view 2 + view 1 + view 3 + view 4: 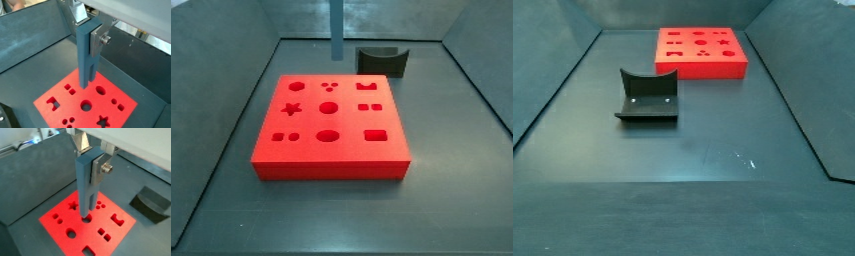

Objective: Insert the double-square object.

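Observation:
My gripper is shut on the top of the double-square object, a tall blue-grey peg of two joined square bars. It hangs upright, its lower end above the flat red block with shaped holes. Both wrist views show this: gripper, peg, red block. In a side view only the peg's lower part shows, coming down from the top edge over the far side of the red block; the gripper is out of frame. In a side view the red block shows without peg or gripper.
A dark grey curved block stands on the floor just beyond the red block, also seen in a side view and a wrist view. Dark sloping walls ring the grey floor.

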